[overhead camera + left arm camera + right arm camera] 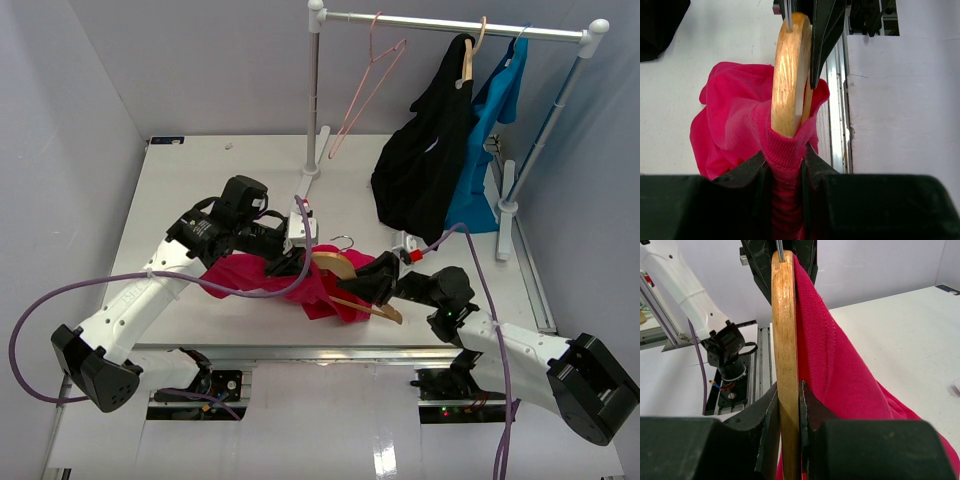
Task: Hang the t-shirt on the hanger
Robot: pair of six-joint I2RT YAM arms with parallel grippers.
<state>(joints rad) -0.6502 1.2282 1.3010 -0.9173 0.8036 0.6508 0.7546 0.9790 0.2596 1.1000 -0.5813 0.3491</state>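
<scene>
**A:** Standing over it now. In the top view the t-shirt (238,272) is held up above the table (200,180) near the front edge, between the left arm (150,290) and the right arm (500,345). The hanger (345,268) is partly inside the cloth. One wooden end sticks out toward the right arm, and its hook (343,240) shows just behind the cloth. Both wrists meet right at the cloth.

**B:** What else is on there?

**A:** There's a rack (450,22) at the back right with a pink hanger (365,85), a black garment (425,170) and a blue shirt (490,130) on it. All of that is well apart from the arms.

**B:** What about the left wrist cam?

**A:** The left gripper (786,162) is squeezed tight on a ribbed edge of the t-shirt. I think it's the collar, but it's hard to be sure this close up. The hanger's tip is tucked into that fold just above the fingers. The rest of the cloth hangs off to the left above the table.

**B:** And the right wrist cam?

**A:** The right gripper (789,405) has both fingers clamped on the wooden bar, which is seen edge-on. The t-shirt drapes down the bar's right side and touches it from up near the hook. The left side of the bar is bare wood.
</scene>
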